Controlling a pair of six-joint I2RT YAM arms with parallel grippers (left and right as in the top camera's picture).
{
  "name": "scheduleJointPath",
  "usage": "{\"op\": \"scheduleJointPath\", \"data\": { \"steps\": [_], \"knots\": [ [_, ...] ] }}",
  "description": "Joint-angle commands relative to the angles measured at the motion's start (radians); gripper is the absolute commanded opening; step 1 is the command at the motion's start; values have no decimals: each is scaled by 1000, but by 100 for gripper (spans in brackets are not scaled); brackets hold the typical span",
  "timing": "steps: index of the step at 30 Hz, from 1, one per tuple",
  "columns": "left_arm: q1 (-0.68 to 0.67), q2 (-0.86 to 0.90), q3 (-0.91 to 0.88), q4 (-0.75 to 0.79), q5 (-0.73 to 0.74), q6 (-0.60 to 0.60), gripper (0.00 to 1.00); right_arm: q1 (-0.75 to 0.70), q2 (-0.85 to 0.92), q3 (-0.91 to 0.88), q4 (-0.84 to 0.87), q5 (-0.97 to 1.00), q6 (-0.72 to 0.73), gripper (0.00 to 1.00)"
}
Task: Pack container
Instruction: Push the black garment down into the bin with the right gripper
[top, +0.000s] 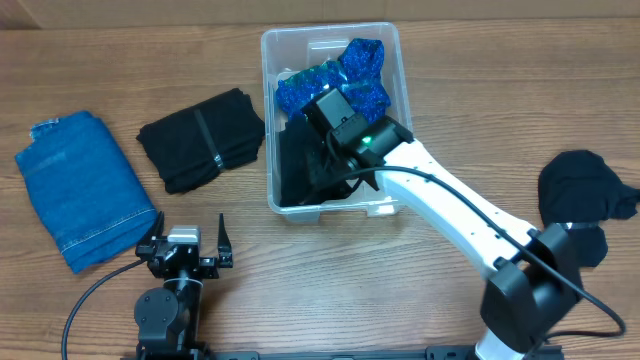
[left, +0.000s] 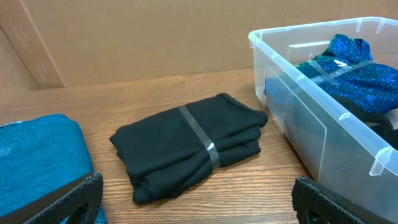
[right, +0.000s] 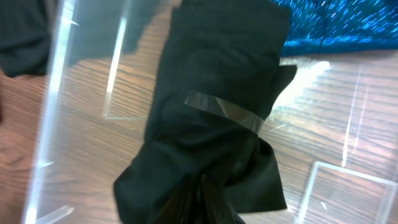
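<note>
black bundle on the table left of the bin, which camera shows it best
Left wrist: the black bundle fills the frame's middle, whole, its tape band and folds clear. Overhead shows it whole but small. Right wrist mainly shows a second black garment inside the container.

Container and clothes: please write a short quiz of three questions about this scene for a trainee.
1. True or false: the left gripper is shut on the blue denim.
2. Which gripper is inside the container? A: left. B: right. C: both.
3. How many garments lie on the table outside the container?

Key
1. False. It is open and empty.
2. B. The right gripper is there, shut on a taped black bundle.
3. Three: the blue denim, the folded black cloth and the black cloth at the right.
</note>
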Motion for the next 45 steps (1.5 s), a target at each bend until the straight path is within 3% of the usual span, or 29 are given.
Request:
{"op": "scheduleJointPath", "data": {
  "steps": [1,10,16,23,34,36,45],
  "knots": [
    [-5,-3,-5,2,-10,23,100,-3,69,19,5,13,-4,7],
    [-5,-3,-5,2,-9,23,100,-3,214,19,-29,13,-3,7],
    [-5,-3,-5,2,-9,23,100,-4,212,27,-22,13,-4,7],
    [-5,-3,-5,2,-9,23,100,-4,161,182,-110,18,-58,7],
    [-5,-3,-5,2,-9,23,100,-30,155,246,-53,283,-21,11],
    [-5,-3,-5,2,-9,23,100,-63,182,245,-27,275,37,11],
    [-5,-3,-5,2,-9,23,100,-126,296,245,23,124,48,10]
  ]
}}
